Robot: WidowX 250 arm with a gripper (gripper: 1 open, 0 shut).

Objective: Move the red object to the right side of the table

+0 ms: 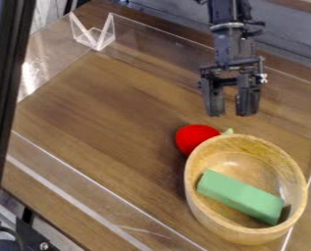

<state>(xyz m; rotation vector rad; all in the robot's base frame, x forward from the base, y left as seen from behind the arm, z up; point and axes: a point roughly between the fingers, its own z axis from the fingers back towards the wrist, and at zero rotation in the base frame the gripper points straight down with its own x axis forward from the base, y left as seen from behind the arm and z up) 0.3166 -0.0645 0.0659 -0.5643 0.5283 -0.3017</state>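
The red object (194, 138) is a small round red toy fruit with a green tip, lying on the brown wooden table (105, 118) against the left rim of the wooden bowl (248, 181). My gripper (233, 104) hangs above the table, up and to the right of the fruit and clear of it. Its two dark fingers are spread apart with nothing between them.
A green rectangular block (241, 196) lies inside the bowl at the front right. A low clear plastic rim (95, 32) edges the table, with a folded clear corner piece at the back left. A dark post (11, 98) crosses the left foreground.
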